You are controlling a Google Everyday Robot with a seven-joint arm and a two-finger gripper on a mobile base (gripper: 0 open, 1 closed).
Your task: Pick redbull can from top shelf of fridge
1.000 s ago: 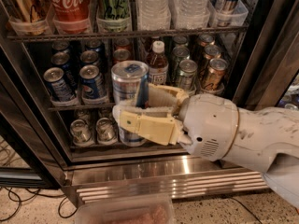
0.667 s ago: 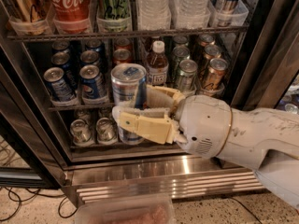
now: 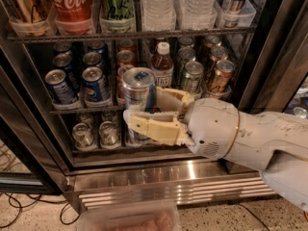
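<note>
Camera view: gripper (image 3: 143, 108) clasps upright redbull can (image 3: 138, 83) before fridge (image 3: 192, 186).

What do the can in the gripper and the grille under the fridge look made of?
The redbull can: likely aluminium, shiny silver lid with blue tab, clamped in the gripper before the middle racks. The base grille: probably stainless steel, bright slatted metal with glare.

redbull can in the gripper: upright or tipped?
Upright: redbull can vertical, lid up, held by the gripper in front of the fridge racks.
</note>
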